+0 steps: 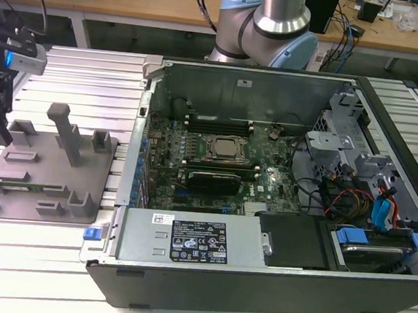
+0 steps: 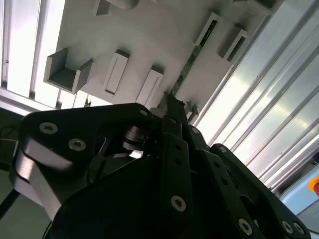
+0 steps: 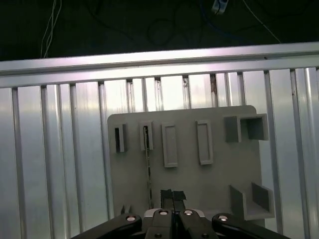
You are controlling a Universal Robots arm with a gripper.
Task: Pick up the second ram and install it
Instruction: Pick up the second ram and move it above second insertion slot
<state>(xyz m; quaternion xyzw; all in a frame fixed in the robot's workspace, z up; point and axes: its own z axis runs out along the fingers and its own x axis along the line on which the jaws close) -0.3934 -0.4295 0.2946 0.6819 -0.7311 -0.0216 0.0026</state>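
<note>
Hovering above the grey fixture plate (image 3: 199,184), my gripper (image 3: 173,195) has its two dark fingertips pressed together with nothing between them, so I judge it clenched on air, not grasping. In the first wrist view the second ram (image 3: 148,174) stands on edge in the plate, a thin green line running from one of the narrow upright brackets toward my fingertips and lying just beside them, apart from the pads. I take it the plate holds the stick on its long edge so that its flat faces are offered to my fingers. The neighbouring rectangular pockets and the U-shaped posts on the plate show nothing in them from here. The plate rests on the ribbed aluminium table (image 3: 50,164). In the exterior view, the open computer case (image 1: 219,289) lies to that view's right of the plate, well apart from my gripper. Its motherboard (image 1: 273,180) faces up with the square silver processor (image 1: 226,149) seated in it and long dark memory slots on either side.
</note>
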